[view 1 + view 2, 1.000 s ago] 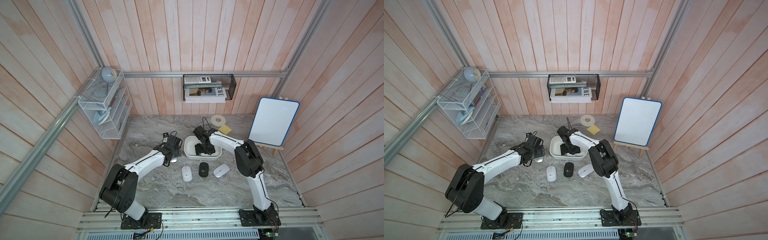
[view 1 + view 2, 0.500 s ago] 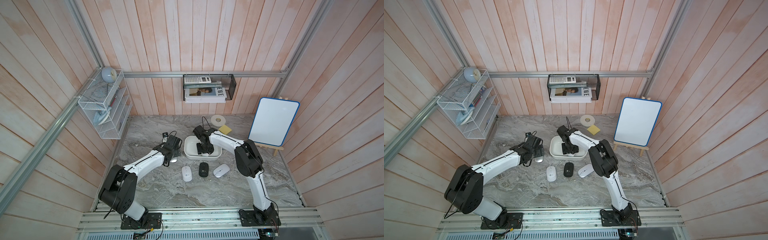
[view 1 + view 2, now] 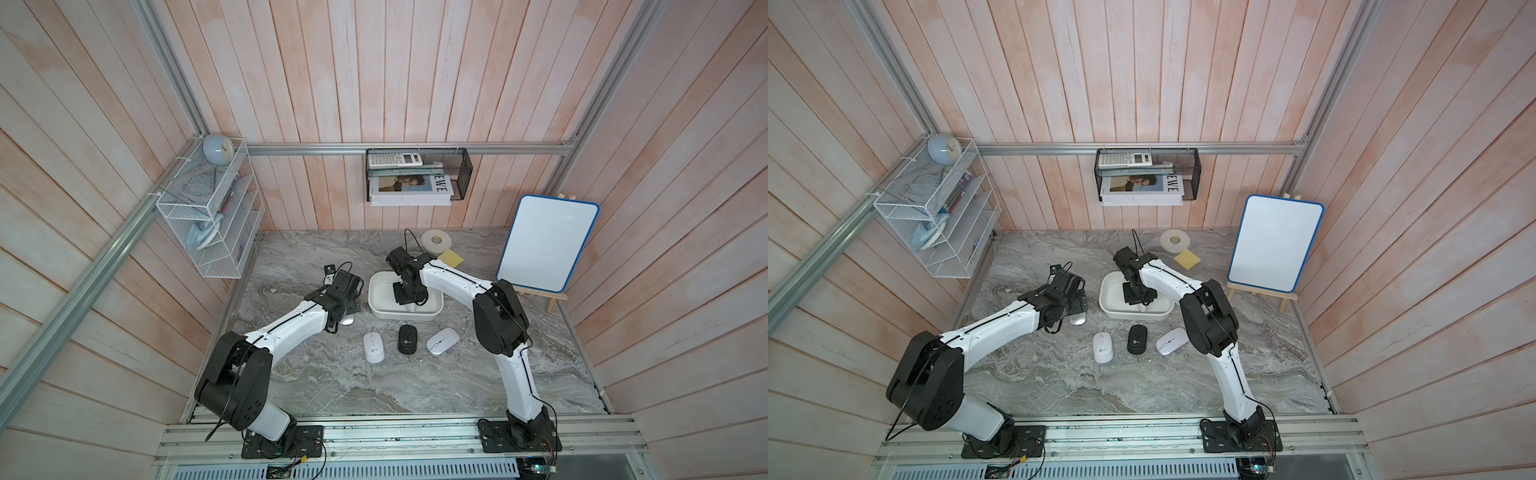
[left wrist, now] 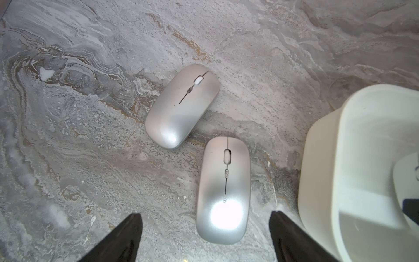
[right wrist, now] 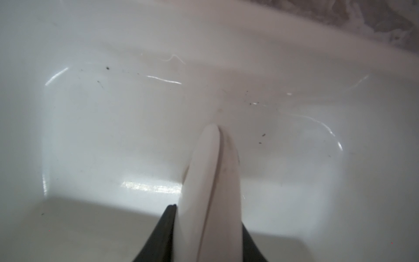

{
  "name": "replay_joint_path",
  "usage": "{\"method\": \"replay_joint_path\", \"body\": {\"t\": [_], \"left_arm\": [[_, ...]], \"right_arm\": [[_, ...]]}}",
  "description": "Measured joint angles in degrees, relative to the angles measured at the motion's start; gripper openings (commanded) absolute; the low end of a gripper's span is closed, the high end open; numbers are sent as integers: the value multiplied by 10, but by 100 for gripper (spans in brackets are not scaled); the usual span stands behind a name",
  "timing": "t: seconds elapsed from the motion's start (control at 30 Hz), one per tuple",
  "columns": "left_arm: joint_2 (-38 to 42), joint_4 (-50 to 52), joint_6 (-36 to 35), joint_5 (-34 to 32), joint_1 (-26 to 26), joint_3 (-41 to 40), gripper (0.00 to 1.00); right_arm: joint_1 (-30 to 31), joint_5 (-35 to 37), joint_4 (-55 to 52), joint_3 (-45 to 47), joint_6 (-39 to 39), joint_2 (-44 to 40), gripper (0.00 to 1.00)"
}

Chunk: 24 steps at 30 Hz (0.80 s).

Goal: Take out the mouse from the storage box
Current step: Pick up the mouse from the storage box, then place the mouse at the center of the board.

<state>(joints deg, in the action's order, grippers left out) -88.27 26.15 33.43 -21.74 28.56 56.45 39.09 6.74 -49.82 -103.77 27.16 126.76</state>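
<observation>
One white mouse [image 5: 210, 181] sits pinched edge-on in my right claw [image 5: 207, 217] inside the storage box [image 3: 384, 312], seemingly ready for lifting out; my left claw [image 4: 205, 216] hangs spread.

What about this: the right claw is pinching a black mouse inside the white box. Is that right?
Only the colour is wrong. The right wrist view shows the right claw pinching a white mouse inside the white box. The black mouse lies out on the table.
</observation>
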Motion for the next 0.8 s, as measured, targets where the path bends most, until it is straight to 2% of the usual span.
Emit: {"method": "replay_joint_path", "body": {"t": [0.2,0.43,0.8], "left_arm": [[3,0,0,0,0,0,93],[39,-2,0,-11,0,-11,93],[122,-13,1,-39,0,-53,94]], "right_arm": [[0,-3,-2,1,0,-30,19],[10,-3,8,43,8,-137,17],[59,-20,50,209,43,-301,16]]}}
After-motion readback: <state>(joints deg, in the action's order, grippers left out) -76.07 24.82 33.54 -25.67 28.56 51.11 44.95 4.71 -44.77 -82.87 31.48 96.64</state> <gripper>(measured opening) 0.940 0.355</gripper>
